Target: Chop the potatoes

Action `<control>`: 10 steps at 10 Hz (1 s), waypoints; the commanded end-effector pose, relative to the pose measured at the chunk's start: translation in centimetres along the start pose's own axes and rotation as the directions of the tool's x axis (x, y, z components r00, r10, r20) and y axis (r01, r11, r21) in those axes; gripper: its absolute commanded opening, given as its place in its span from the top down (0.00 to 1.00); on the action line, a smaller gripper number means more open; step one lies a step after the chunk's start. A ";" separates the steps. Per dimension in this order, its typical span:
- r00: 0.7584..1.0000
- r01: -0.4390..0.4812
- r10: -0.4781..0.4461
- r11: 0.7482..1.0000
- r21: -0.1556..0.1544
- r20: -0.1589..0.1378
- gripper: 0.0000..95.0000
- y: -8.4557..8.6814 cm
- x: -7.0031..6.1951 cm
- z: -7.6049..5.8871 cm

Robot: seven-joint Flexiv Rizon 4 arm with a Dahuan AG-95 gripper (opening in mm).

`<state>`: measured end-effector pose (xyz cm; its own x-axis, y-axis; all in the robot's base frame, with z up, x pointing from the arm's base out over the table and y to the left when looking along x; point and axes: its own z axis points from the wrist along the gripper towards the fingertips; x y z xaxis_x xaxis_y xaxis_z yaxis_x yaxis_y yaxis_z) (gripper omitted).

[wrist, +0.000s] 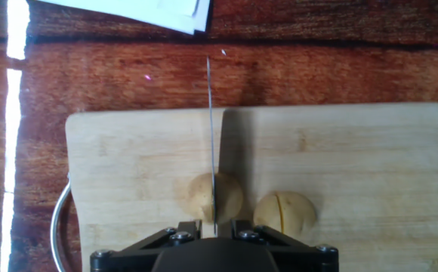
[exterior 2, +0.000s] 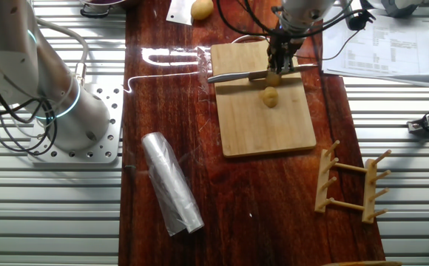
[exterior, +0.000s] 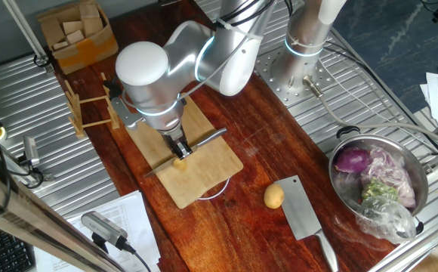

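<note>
Two small yellow-tan potatoes lie on the wooden cutting board [wrist: 370, 151]. The left potato [wrist: 230, 198] sits under the blade of a knife [wrist: 211, 113], which stands edge-down across its middle. The right potato [wrist: 283, 211] shows a slit down its top. My gripper [wrist: 214, 227] is shut on the knife's spine, directly above the left potato. From the other fixed view, the gripper [exterior 2: 281, 63] holds the knife [exterior 2: 233, 75] over one potato, and the second potato [exterior 2: 271, 97] lies just beside it. In one fixed view a potato [exterior: 180, 161] shows below the gripper [exterior: 180, 147].
A larger golden-brown potato [exterior: 273, 196] and a cleaver [exterior: 303, 215] lie on the dark wooden table right of the board. A metal bowl [exterior: 419, 170] holds purple onion. A plastic-wrap roll [exterior 2: 171, 185] and a wooden rack [exterior 2: 348, 181] stand near the board. Papers [wrist: 166, 11] lie beyond it.
</note>
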<state>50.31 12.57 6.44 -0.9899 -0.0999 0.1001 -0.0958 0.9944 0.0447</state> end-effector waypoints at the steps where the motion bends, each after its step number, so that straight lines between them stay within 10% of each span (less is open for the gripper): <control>1: 1.000 -0.003 0.003 1.000 0.002 -0.008 1.00 0.1 0.2 -0.2; 10: 1.000 0.003 -0.003 1.000 -0.001 -0.026 1.00 0.0 -0.4 0.7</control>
<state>50.56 12.70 5.94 -0.9849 -0.1060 0.1370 -0.1008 0.9939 0.0438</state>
